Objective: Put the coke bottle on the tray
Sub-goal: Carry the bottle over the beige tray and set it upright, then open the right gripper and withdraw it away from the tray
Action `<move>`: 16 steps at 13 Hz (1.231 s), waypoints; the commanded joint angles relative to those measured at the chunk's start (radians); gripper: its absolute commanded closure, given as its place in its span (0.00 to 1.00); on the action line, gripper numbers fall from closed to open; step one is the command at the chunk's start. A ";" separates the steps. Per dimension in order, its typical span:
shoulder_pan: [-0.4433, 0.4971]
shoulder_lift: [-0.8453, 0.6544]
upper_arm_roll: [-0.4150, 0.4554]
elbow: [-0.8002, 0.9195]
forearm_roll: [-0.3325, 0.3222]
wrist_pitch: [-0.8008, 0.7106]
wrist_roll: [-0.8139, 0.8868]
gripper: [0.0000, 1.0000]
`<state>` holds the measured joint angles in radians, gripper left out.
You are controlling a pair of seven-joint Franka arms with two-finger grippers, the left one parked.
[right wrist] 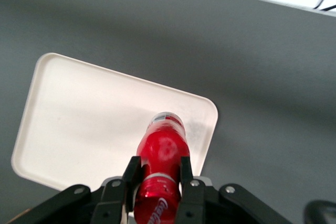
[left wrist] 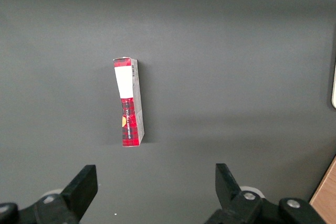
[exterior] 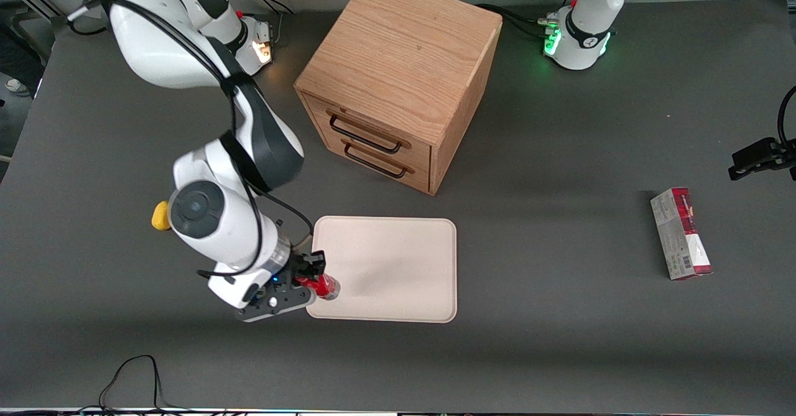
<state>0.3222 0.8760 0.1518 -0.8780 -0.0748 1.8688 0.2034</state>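
Note:
The small red coke bottle [exterior: 324, 285] [right wrist: 161, 156] is held in my right gripper [exterior: 309, 277] [right wrist: 157, 174], whose two black fingers are shut on its neck just below the cap. The bottle hangs tilted over the corner of the pale beige tray [exterior: 398, 260] [right wrist: 89, 124] that is nearest the front camera at the working arm's end. Its clear base points down at the tray. Whether the base touches the tray surface I cannot tell.
A wooden two-drawer cabinet [exterior: 398, 74] stands farther from the front camera than the tray. A yellow lump [exterior: 160, 216] lies beside the working arm's wrist. A red-and-grey carton [exterior: 681, 234] [left wrist: 128, 100] lies toward the parked arm's end of the table.

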 commanded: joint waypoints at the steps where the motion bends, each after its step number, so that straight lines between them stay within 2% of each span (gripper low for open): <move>1: -0.002 0.044 0.000 0.014 -0.017 0.021 0.021 0.74; 5: -0.009 0.046 -0.003 -0.032 -0.014 0.038 0.034 0.71; 6: -0.009 0.046 -0.005 -0.039 -0.014 0.038 0.045 0.59; 7: -0.009 0.044 -0.006 -0.051 -0.016 0.045 0.051 0.15; 8: -0.009 0.041 -0.009 -0.071 -0.017 0.087 0.069 0.00; 13: -0.015 -0.024 -0.009 -0.084 -0.010 0.101 0.073 0.00; 16: -0.044 -0.138 -0.005 -0.087 0.003 -0.021 0.074 0.00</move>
<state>0.3028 0.8457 0.1434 -0.9150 -0.0790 1.9271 0.2548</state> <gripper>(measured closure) 0.000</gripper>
